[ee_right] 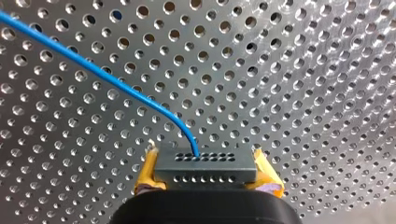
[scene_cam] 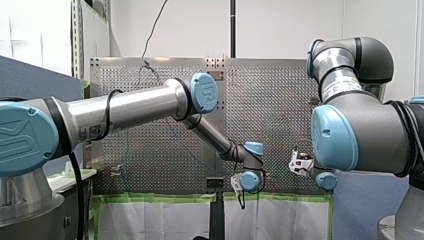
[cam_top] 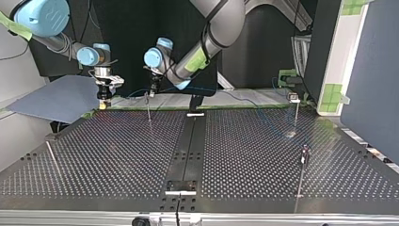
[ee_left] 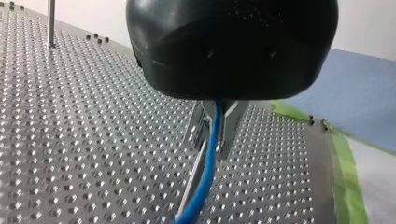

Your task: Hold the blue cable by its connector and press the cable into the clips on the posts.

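Across the perforated table (cam_top: 235,155), thin posts (cam_top: 297,113) stand well apart, one right under my left claw (ee_left: 215,130). That claw's metal fingers (ee_left: 201,126) pinch the blue cable (ee_left: 209,158), which runs down beside that post. My right claw (ee_right: 205,170) clamps the black connector (ee_right: 205,161) between yellow pads, with the cable curving away from it.

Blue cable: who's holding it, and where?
My right gripper clamps its connector between yellow pads; my left gripper pinches the blue cable itself between metal fingers.
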